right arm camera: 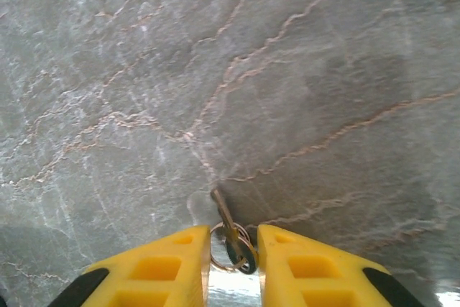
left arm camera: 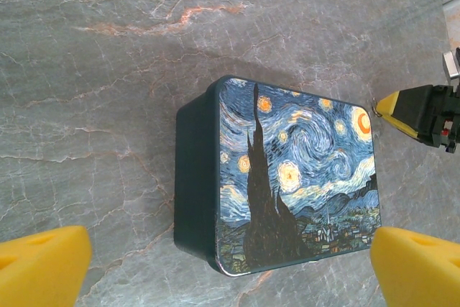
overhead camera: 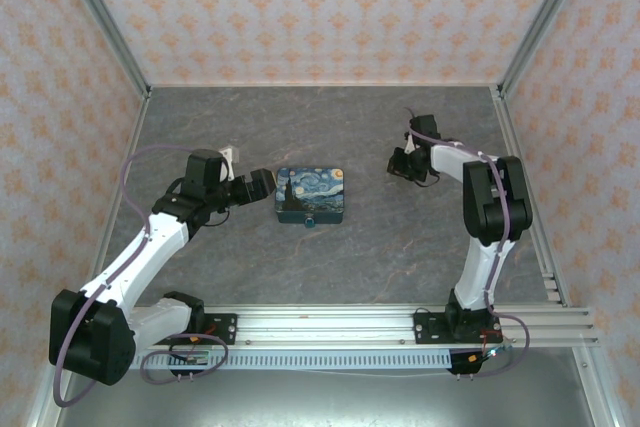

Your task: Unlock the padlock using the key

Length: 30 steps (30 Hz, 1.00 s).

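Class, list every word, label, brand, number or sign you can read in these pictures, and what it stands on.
None is readable.
The rectangular blue-and-yellow night-sky painted box carries a picture, no lettering.
The small silver key on its ring shows no legible stamp.

padlock (overhead camera: 311, 221) too small to resolve, key (right arm camera: 224, 213) head partly hidden
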{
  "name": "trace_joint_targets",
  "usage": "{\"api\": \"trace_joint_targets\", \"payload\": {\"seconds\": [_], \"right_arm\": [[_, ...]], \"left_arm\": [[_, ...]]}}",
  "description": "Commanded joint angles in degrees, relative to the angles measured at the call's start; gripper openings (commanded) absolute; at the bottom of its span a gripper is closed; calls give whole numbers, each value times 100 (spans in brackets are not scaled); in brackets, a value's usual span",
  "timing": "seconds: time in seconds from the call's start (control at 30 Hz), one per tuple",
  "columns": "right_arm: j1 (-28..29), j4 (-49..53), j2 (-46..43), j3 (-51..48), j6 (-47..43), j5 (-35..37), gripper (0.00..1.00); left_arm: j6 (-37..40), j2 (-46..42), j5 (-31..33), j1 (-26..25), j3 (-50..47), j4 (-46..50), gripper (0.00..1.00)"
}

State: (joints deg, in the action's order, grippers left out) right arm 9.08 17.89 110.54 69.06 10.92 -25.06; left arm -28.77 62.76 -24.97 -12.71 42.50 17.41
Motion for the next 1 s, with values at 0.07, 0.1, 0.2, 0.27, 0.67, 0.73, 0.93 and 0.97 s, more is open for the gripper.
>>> {"api": "trace_joint_targets", "payload": {"seconds": [0.07, 0.1, 0.2, 0.27, 0.67, 0.73, 0.93, 0.97], "right_arm": [[225, 352, 153, 169, -202, 128, 13], [226, 360, 128, 161, -211, 148, 10], [226, 267, -76, 66, -189, 227, 3], [226, 145, -314, -50, -197, 224, 0], [269, -1583, -2416, -1582, -507, -1511, 0], [336, -1900, -2763, -1866, -512, -1867, 0], [537, -2313, -3586, -2414, -516, -2492, 0], [578, -2417, -3714, -2485, -470, -2625, 0]], "left_arm": [[134, -89, 168, 6, -70, 200, 100], [135, -97, 174, 7, -76, 218, 100], [153, -141, 185, 12, -74, 246, 100], [155, -175, 195, 7, -50, 262, 100], [-153, -752, -808, 3, -37, -565, 100], [-323, -896, -1060, 5, -39, -795, 100], [-463, -1097, -1526, -3, -7, -1268, 99], [-556, -1071, -1664, -10, -21, -1421, 98]]}}
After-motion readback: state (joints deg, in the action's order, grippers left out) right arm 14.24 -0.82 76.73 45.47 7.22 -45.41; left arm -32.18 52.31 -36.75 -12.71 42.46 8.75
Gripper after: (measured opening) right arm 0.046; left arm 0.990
